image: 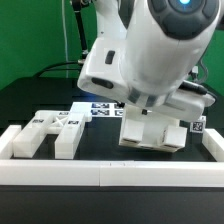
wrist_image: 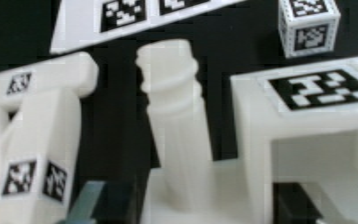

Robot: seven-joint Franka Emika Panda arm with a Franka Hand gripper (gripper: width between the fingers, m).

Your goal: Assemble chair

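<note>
1. Chair [image: 152, 133] is unassembled. One blocky part sits under the arm toward the exterior view's right. Other tagged pieces [image: 52, 130] are grouped on the exterior view's left. All are inside the border rails [image: 110, 176], the block tilted up off the tabletop.
2. End effector [image: 143, 113] is low by that block, jaws narrowed on the block itself. It looks like a grip, but the contact itself is hard to see.
3. Leg sits between a tagged side part [wrist_image: 34, 130] and the tagged block [wrist_image: 318, 110], just beside the block.
4. Step, my read: setting the block down on the table.
5. Next move needs the block set flat on the table and kept square, without nudging the other pieces.
</note>
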